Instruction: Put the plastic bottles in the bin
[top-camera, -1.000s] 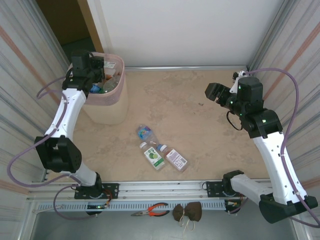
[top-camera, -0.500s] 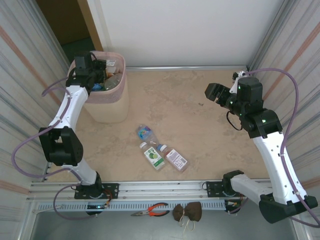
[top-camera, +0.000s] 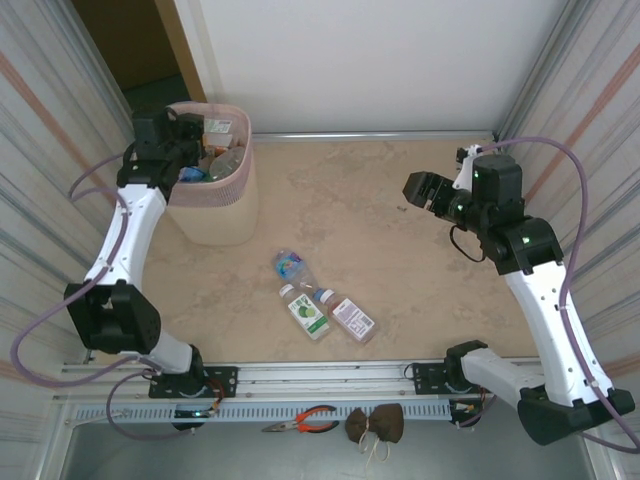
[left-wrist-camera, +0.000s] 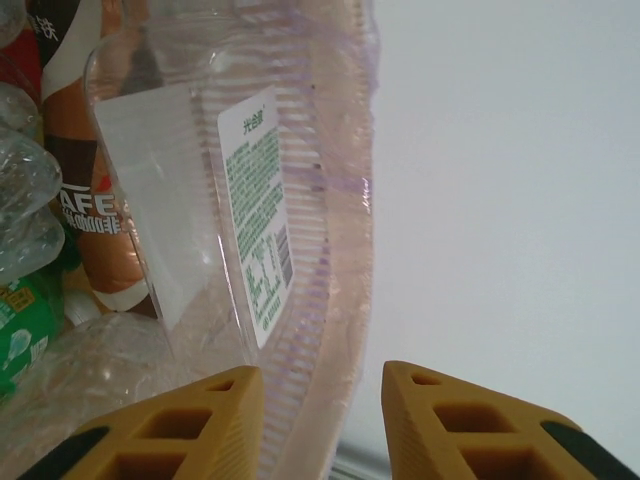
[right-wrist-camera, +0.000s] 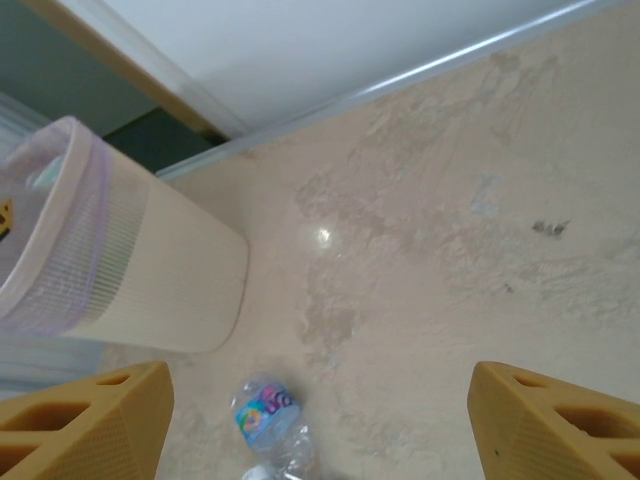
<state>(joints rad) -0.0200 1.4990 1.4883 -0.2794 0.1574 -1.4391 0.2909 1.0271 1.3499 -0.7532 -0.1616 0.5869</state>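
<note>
The bin, pale pink mesh over a cream body, stands at the back left and holds several plastic bottles. In the left wrist view a clear bottle with a white and green label leans inside the bin's rim, beside an orange-brown one. My left gripper hovers over the bin's mouth, slightly open and empty. Three bottles lie on the table: a blue-labelled one, a green-labelled one and a pink-labelled one. My right gripper hangs open above the table's right half.
Corrugated walls close in on the left and right. A white wall runs along the back, with a dark doorway behind the bin. Pliers and a brown object lie in front of the near rail.
The left arm has stayed over the bin, its elbow swinging slightly out to the left. My right gripper has moved slightly left and narrowed a little.
</note>
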